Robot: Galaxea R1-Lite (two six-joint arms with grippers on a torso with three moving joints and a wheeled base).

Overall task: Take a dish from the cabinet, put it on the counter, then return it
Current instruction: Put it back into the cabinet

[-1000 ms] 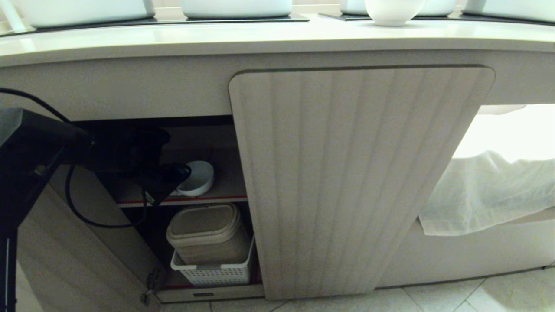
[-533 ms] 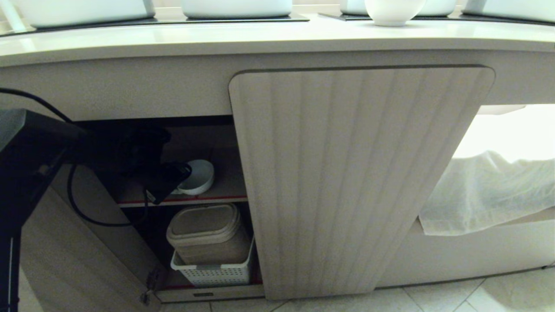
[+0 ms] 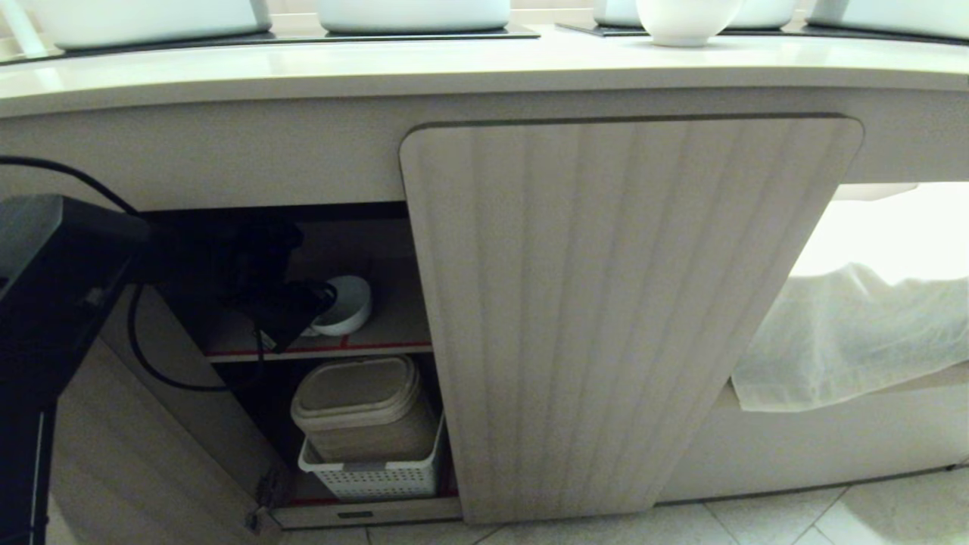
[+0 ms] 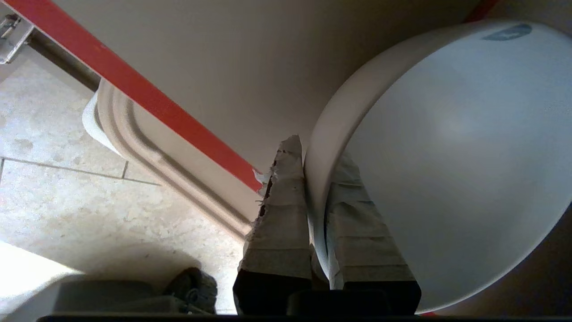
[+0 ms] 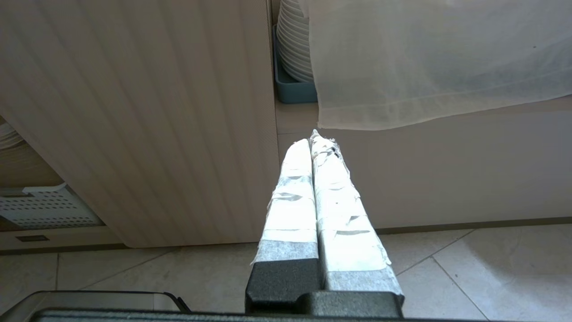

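Right gripper (image 5: 315,143) parked low before closed door, tips pressed together, empty. Left gripper (image 4: 315,179) inside cabinet (image 3: 628,303), clamped on bowl (image 4: 447,156) rim, one finger inside, one outside. Bowl over upper shelf (image 3: 378,333), near red edge; lifted or resting unclear. Likely return stage, release and withdrawal left. Second bowl (image 3: 685,19) on counter (image 3: 454,64). No readable writing; small dark mark at bowl rim, illegible.

Two small white bowls (image 3: 344,304), one lidded container (image 3: 362,409), one white basket (image 3: 371,475), one cloth (image 3: 848,341).
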